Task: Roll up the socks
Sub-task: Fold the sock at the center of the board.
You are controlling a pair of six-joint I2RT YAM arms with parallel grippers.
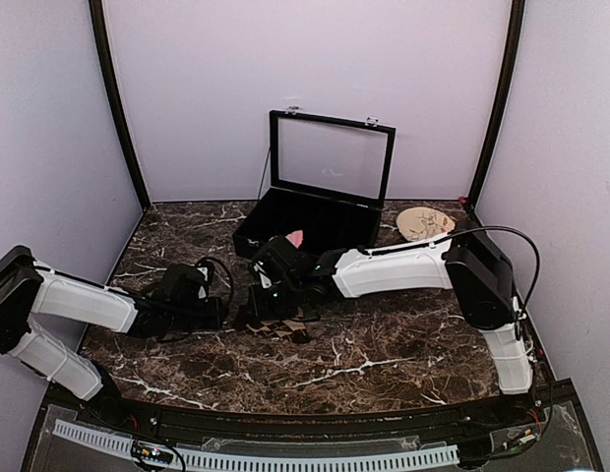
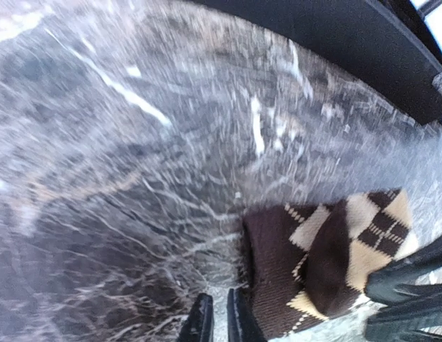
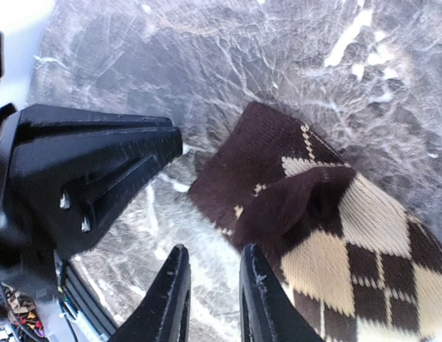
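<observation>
Right wrist view: dark brown, tan-diamond argyle knit sock (image 3: 363, 242), likely soft and limp, lies bunched on marble table (image 3: 171, 71) beside empty, slightly parted right gripper (image 3: 214, 251) and left gripper (image 2: 219, 293); pinch cuff edge.

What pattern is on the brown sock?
The dark brown sock has tan argyle diamonds. The right wrist view shows it best.

Sock, dark brown with tan argyle diamonds (image 3: 335, 235): folded over itself into a loose bundle, lying on the worktop (image 3: 207, 85) just beside the right hand (image 3: 210, 285), ungripped. Sock, pink (image 1: 296, 239): only a tip shows, beyond that hand.
</observation>
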